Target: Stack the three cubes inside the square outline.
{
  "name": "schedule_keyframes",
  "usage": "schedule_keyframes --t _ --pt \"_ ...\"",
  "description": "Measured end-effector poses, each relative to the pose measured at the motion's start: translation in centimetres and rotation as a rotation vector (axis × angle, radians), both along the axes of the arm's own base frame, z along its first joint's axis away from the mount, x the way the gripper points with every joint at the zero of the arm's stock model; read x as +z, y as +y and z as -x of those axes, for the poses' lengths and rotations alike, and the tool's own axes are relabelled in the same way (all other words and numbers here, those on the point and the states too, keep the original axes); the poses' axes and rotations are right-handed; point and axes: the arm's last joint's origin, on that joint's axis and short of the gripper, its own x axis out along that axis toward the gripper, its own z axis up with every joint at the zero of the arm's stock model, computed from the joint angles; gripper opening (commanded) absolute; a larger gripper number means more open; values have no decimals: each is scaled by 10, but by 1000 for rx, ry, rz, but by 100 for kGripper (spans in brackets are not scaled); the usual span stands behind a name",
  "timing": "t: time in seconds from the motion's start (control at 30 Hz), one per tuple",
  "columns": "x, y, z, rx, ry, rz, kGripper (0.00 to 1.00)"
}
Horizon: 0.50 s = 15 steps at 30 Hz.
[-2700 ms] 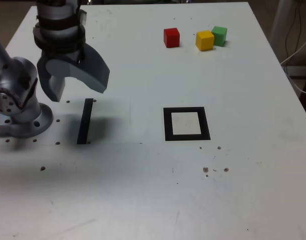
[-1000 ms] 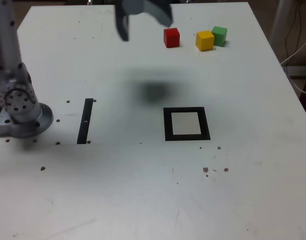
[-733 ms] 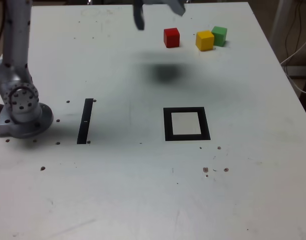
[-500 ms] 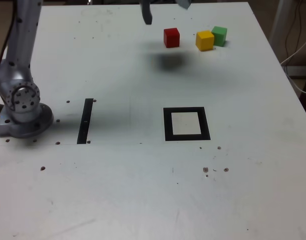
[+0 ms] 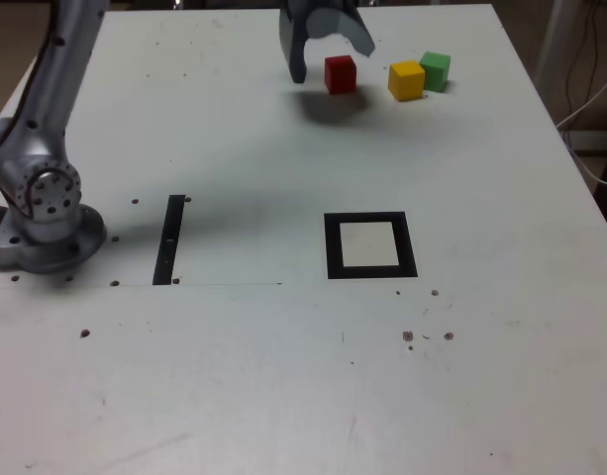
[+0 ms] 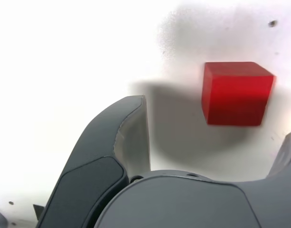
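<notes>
No brand, label or lettering is readable anywhere on the white table (image 5: 283,396), just scattered dark specks and small holes. At the far edge, the gripper (image 5: 329,51) hangs with its jaws spread wide and nothing between them, one finger (image 5: 295,57) to the exterior view's left of the red cube (image 5: 341,74) and the other finger (image 5: 359,38) reaching over the cube's top right corner. The wrist view shows the red cube (image 6: 236,93) sitting on the table ahead of the open jaws, apart from the one finger (image 6: 121,137) seen clearly there, with a shadow pooled beneath. Further to the exterior view's right sits the yellow cube (image 5: 406,80), and the green cube (image 5: 436,71) is tucked just behind it, the two touching or nearly so. All three cubes lie well apart from the square outline (image 5: 369,245), a thick black border around a white centre nearer the camera. At the exterior view's left stands the arm's silver base (image 5: 44,213), and beside it a narrow black strip (image 5: 169,240) lies flat. Cables (image 5: 590,89) trail off the table's right edge. Nothing blocks the way between cubes and square.
</notes>
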Motion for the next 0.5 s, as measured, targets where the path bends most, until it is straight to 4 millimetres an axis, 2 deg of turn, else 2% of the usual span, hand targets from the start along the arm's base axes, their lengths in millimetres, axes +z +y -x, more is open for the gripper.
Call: schedule_keyframes --t 0.23,0.5 --pt "3 9 -14 -3 -23 -39 98" --pt "-16 13 -27 -10 12 -36 97"
